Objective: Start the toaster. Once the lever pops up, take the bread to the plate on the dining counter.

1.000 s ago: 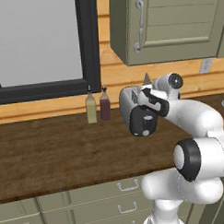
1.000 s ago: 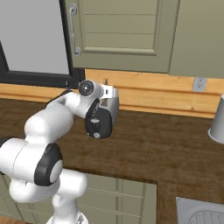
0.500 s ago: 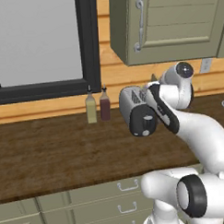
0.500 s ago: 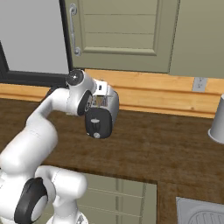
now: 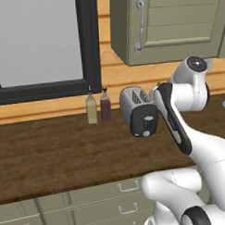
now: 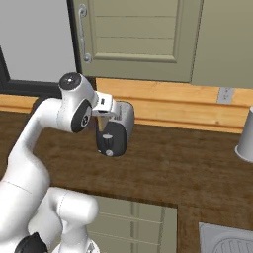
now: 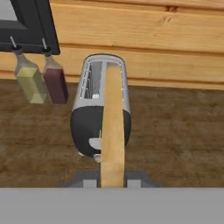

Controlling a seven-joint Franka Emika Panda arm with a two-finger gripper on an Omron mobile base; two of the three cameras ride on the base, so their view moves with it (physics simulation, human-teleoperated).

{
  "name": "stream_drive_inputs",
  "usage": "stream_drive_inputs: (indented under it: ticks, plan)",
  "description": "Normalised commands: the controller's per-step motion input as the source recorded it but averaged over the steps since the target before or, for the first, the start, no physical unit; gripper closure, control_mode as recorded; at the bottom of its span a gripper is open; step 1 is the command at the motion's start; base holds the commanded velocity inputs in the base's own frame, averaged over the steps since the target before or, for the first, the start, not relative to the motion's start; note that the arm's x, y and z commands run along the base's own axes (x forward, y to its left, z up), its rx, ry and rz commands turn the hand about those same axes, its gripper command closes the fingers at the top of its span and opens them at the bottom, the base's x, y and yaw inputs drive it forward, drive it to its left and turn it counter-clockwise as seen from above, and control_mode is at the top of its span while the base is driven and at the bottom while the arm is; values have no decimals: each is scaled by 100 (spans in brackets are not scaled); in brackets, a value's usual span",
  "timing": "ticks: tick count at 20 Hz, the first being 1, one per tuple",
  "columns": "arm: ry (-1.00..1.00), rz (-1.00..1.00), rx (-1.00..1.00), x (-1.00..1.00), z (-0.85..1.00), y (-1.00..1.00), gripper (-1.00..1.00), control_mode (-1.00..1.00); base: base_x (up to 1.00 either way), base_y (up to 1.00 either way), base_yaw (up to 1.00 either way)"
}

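I see a wide dark wooden desk (image 5: 56, 154) below a window and olive cabinets. The silver toaster (image 5: 139, 111) stands near its far edge, black end panel facing me, lever (image 5: 146, 133) low on it. Two slim bottles (image 5: 98, 105) stand just left of it. My end effector (image 7: 113, 177) hangs in front of the toaster, clenched on the tan bread (image 7: 113, 131), held edge-on clear of the slots.
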Motion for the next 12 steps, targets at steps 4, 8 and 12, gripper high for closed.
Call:
stream_drive_inputs:
  ticks: [4,8,12]
  plan:
    - [2,4,0,-83,0,53,100,-100,0,0,0]
    - [0,6,0,-70,0,46,100,-100,0,0,0]
    - [0,5,0,-68,2,43,100,-100,0,0,0]
